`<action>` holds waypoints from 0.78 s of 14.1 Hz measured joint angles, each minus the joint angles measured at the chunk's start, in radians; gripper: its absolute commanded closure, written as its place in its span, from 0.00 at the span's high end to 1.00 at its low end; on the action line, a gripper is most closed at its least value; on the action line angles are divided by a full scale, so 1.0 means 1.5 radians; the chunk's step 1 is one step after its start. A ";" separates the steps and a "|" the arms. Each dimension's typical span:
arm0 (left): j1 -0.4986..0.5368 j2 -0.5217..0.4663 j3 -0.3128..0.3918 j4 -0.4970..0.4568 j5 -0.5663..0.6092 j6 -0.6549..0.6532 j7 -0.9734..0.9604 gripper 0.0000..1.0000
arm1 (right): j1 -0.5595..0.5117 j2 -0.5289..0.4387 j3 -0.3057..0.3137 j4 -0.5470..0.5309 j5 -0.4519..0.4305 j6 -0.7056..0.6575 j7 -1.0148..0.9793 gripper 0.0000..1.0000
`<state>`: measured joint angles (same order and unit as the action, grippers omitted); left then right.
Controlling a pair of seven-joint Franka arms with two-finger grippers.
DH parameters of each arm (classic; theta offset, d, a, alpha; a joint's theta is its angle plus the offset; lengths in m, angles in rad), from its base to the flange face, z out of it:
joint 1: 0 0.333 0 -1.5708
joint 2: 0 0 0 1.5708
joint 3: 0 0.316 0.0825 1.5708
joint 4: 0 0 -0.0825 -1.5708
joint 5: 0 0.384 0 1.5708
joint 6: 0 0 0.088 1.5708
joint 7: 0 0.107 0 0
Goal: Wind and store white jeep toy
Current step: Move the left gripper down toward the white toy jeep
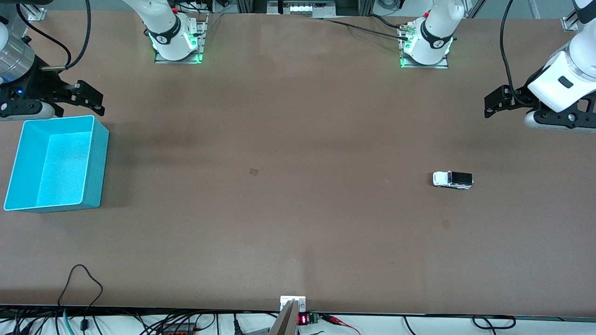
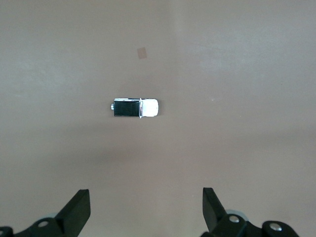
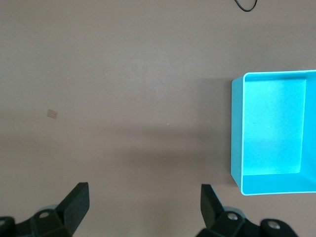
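Observation:
The white jeep toy (image 1: 452, 179) stands on its wheels on the brown table toward the left arm's end, its black roof panel up; it also shows in the left wrist view as the jeep (image 2: 136, 107). My left gripper (image 1: 494, 103) hangs open and empty above the table at that end, and its fingertips frame bare table short of the jeep, left gripper (image 2: 145, 192). A cyan bin (image 1: 95, 158) sits empty at the right arm's end. My right gripper (image 1: 91, 98) hovers open and empty by the bin's edge nearest the bases, right gripper (image 3: 143, 186), with the bin (image 3: 237, 133) off to one side.
Two small square marks lie on the table, one mark (image 1: 253, 171) mid-table and another mark (image 1: 446, 224) nearer the front camera than the jeep. Cables and a small red display (image 1: 302, 319) line the table's front edge.

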<state>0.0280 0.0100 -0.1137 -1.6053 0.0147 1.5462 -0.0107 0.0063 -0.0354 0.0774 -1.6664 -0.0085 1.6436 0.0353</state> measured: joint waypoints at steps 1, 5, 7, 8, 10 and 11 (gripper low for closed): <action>0.000 0.000 0.000 0.000 0.000 0.000 0.000 1.00 | 0.000 0.000 0.000 0.000 0.000 0.000 0.000 1.00; 0.000 0.000 0.000 0.000 0.000 -0.001 0.000 1.00 | 0.000 0.000 0.000 0.000 0.000 0.000 0.000 1.00; 0.000 0.000 0.000 0.000 0.000 -0.002 0.000 1.00 | 0.000 0.000 0.000 0.000 0.000 0.000 0.000 1.00; 0.000 0.001 0.000 0.000 0.000 -0.006 0.000 1.00 | 0.000 0.000 0.000 0.000 0.000 0.000 0.000 1.00; 0.000 0.005 0.000 0.000 0.000 -0.031 0.000 1.00 | 0.000 0.000 0.000 0.000 0.000 0.000 0.000 1.00; 0.000 0.008 0.000 0.000 0.000 -0.040 0.000 1.00 | 0.000 0.000 0.000 0.000 0.000 0.000 0.000 1.00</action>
<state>0.0280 0.0221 -0.1137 -1.6051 0.0147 1.4857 -0.0108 0.0064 -0.0354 0.0775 -1.6664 -0.0085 1.6436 0.0354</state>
